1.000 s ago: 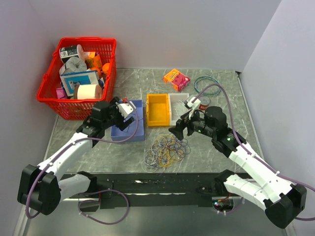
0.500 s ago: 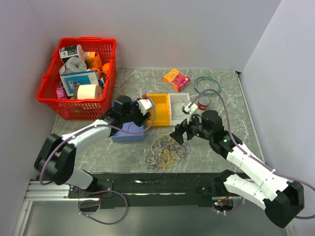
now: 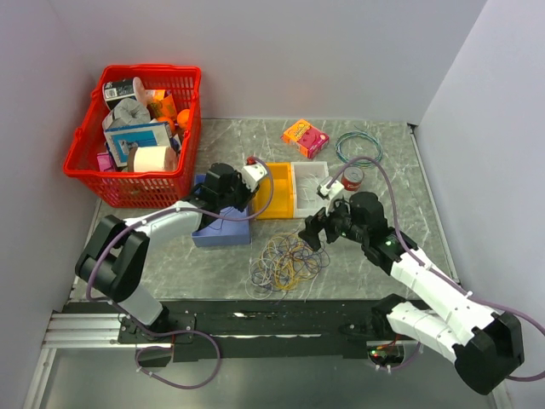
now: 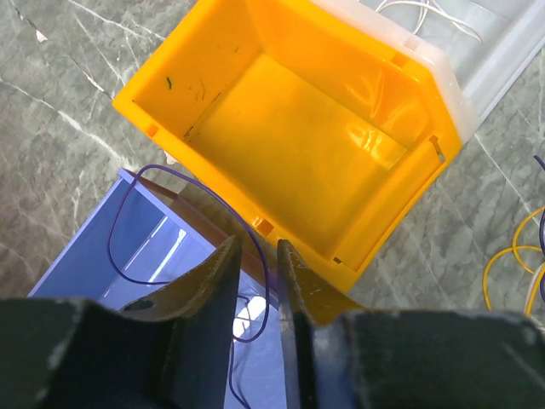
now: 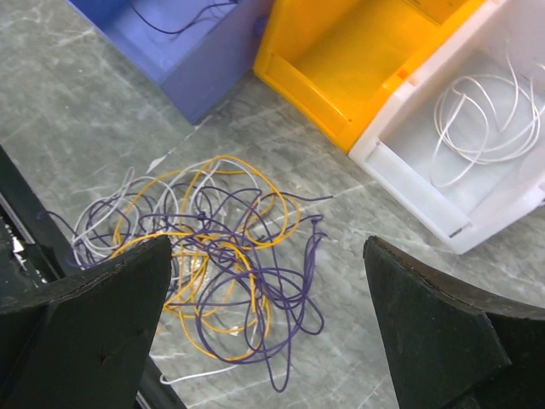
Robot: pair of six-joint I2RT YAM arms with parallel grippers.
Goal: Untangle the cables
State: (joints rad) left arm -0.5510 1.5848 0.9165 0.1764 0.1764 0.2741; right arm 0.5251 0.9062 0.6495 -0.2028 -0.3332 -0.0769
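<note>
Purple, yellow, white cables (image 5: pixel 223 256): thin tangled loops, marbled table (image 5: pixel 68 111).

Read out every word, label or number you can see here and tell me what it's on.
No text here can be read.
Orange and pink box: printed, too small to read.
Red can: label blurred.
Packages in the red basket: labels too small to read.
Yellow bin, blue bin, white bin: no text visible.
</note>
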